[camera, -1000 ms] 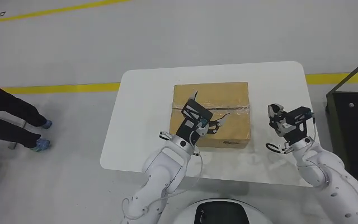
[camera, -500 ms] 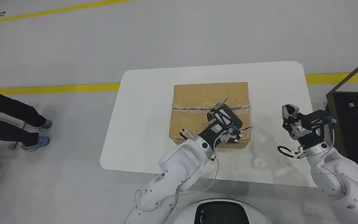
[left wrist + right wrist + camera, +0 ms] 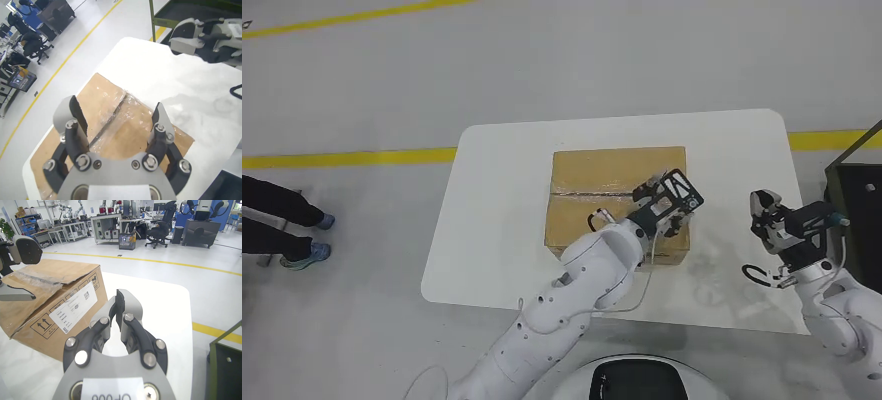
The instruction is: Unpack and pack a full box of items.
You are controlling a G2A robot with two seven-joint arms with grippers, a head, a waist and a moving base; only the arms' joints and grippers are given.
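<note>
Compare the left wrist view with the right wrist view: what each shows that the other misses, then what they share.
Left wrist view: the box from above, its taped seam running below the open left gripper. Right wrist view: the side of the box with a white label and arrow marks, beyond the shut right gripper. Shared: the box, the taped seam, the white table.

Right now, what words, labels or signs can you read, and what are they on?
On the box, a white label: print too small to read.
On the box, up arrows: caption beneath too small.
On the right gripper, a tag: upside down, cut off, unreadable.
</note>
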